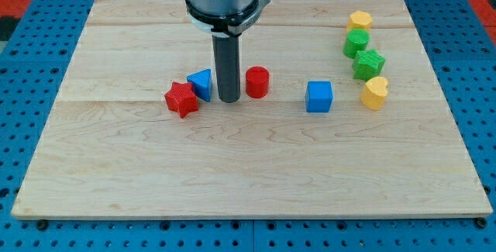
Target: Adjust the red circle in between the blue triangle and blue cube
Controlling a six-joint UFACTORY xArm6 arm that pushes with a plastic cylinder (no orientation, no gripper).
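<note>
Red circle [257, 82] sits on the wooden desk [248, 167], already between the blue triangle [201, 84] and blue cube [318, 96], though nearer the triangle. My tip [228, 99] stands in the gap between triangle and circle, just beside both. No pincer exists here; the rod holds nothing. A careless sweep could nudge the triangle or the red star [181, 99] touching it, or overshoot the circle into the cube.

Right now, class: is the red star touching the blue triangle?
Touching: the camera view shows the red star pressed against the blue triangle, no board visible between them.
</note>
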